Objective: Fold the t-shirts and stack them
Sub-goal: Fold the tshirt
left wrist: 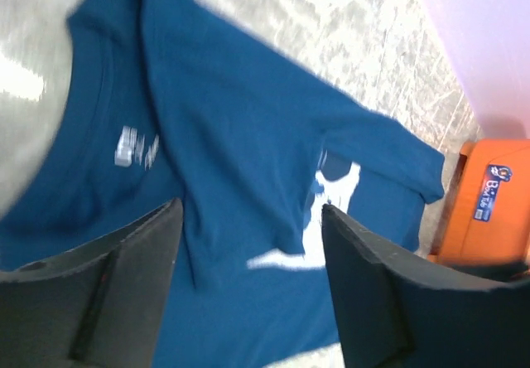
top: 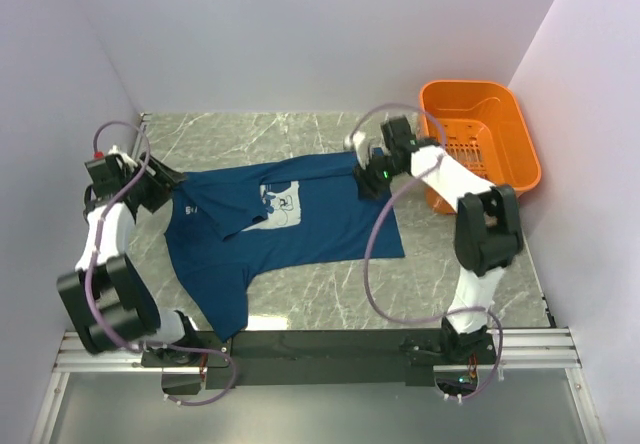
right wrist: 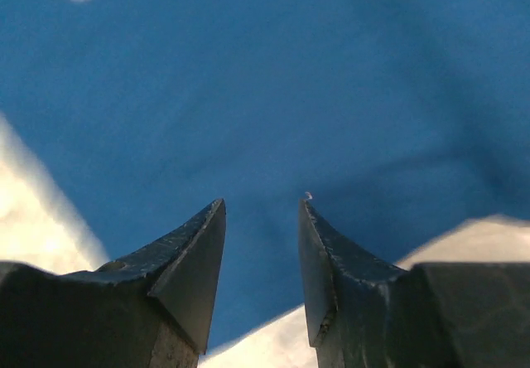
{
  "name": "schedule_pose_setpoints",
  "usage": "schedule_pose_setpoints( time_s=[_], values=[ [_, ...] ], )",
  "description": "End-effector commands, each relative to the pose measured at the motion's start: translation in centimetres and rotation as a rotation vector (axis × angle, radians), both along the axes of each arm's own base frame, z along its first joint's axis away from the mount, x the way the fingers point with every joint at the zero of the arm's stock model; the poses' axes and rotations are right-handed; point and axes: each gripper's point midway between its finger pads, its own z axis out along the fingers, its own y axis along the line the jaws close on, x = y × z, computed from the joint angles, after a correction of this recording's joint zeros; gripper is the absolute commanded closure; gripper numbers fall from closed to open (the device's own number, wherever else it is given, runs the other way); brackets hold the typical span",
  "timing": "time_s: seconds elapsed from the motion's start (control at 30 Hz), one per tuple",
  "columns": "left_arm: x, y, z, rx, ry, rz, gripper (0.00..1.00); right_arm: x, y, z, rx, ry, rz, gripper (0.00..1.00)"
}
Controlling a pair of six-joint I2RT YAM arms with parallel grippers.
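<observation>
T-shirt (top: 290,229) lies spread on the table (top: 450,264), print up, with a flap turned over near the collar. The left gripper (top: 165,192) is at the collar end, the right gripper (top: 372,176) at the hem corner.

Left wrist: jaws apart, nothing between them, cloth below.

Right wrist: jaws apart, close over cloth.

The risk, as I judge it, is that an uneven pinch or a doubled layer would skew the fold.
</observation>
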Motion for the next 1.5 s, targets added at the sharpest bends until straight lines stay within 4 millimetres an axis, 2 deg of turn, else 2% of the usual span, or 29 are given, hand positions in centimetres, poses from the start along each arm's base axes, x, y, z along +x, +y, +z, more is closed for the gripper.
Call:
schedule_pose_setpoints(
  time_s=[0.0, 0.07, 0.13, 0.17, 0.23, 0.27, 0.37, 0.5, 0.57, 0.6, 0.73, 1.0, 1.13, 1.17, 1.2, 1.23, 1.3, 1.33, 1.4, 1.43, 1.47],
  values=[
    [-2.6, -0.4, 0.8, -0.019, 0.021, 0.08, 0.26, -8.1, 0.4, 2.6, 0.032, -0.094, 0.36, 0.53],
    [-4.8, -1.1, 0.2, -0.061, 0.086, 0.131, 0.25, -10.7, -0.2, 2.0, 0.027, -0.121, 0.417, 0.53],
    [-6.0, -1.6, -0.2, -0.088, 0.117, 0.156, 0.24, -11.5, -0.3, 1.6, 0.016, -0.142, 0.422, 0.52],
    [-6.9, -2.1, -0.1, -0.111, 0.123, 0.172, 0.23, -12.9, -0.2, 0.8, 0.003, -0.133, 0.448, 0.52],
    [-7.7, -2.4, -0.1, -0.138, 0.134, 0.203, 0.22, -12.8, -0.5, -0.1, -0.062, -0.175, 0.444, 0.52],
    [-8.7, -2.8, -0.4, -0.167, 0.16, 0.223, 0.2, -13.9, -0.7, -1.0, -0.08, -0.177, 0.46, 0.52],
    [-10.5, -3.0, -1.5, -0.204, 0.252, 0.3, 0.17, -14.1, -1.1, -2.2, -0.122, -0.212, 0.447, 0.52],
    [-15.3, -3.5, -4.7, -0.253, 0.503, 0.46, 0.16, -13.2, -1.2, -2.6, -0.131, -0.244, 0.383, 0.52],
    [-16.9, -2.7, -5.4, -0.21, 0.577, 0.557, 0.18, -13.2, -1.2, -2.9, -0.124, -0.239, 0.354, 0.52],
    [-18.3, -2.9, -5.9, -0.199, 0.642, 0.579, 0.18, -12.8, -1.2, -2.8, -0.123, -0.255, 0.339, 0.51],
    [-20.3, -3.6, -7.3, -0.163, 0.752, 0.606, 0.21, -12.3, -1.3, -2.9, -0.117, -0.262, 0.286, 0.51],
    [-21.5, -5.1, -9.7, -0.124, 0.895, 0.552, 0.29, -11.4, -1.9, -2.5, -0.096, -0.256, 0.228, 0.51],
    [-21.5, -6.7, -10.5, -0.137, 0.931, 0.478, 0.35, -11.5, -1.9, -2.4, -0.081, -0.249, 0.231, 0.52],
    [-21.3, -7.0, -10.4, -0.136, 0.933, 0.457, 0.35, -12.2, -1.1, -2.1, -0.036, -0.232, 0.274, 0.51],
    [-21.1, -7.4, -10.4, -0.126, 0.927, 0.426, 0.35, -13.8, -1.0, -2.3, -0.016, -0.178, 0.323, 0.52],
    [-20.5, -7.8, -10.0, -0.114, 0.895, 0.347, 0.36, -14.8, -0.2, -1.5, 0.027, -0.191, 0.401, 0.52],
    [-18.7, -8.4, -8.8, -0.12, 0.804, 0.245, 0.34, -18.3, 2.2, -0.3, 0.162, -0.146, 0.548, 0.51],
    [-17.3, -8.5, -7.5, -0.082, 0.718, 0.135, 0.33, -19.3, 3.2, 0.2, 0.182, -0.156, 0.608, 0.51],
    [-15.6, -9.0, -4.8, -0.088, 0.574, 0.063, 0.27, -21.0, 5.3, 0.7, 0.178, -0.178, 0.699, 0.5],
    [-13.9, -9.1, -2.1, -0.061, 0.413, 0.015, 0.26, -23.0, 7.5, 0.9, 0.18, -0.178, 0.774, 0.5],
    [-13.2, -9.4, -0.5, -0.059, 0.33, -0.014, 0.2, -23.4, 9.2, 1.3, 0.18, -0.225, 0.808, 0.5]
  ],
)
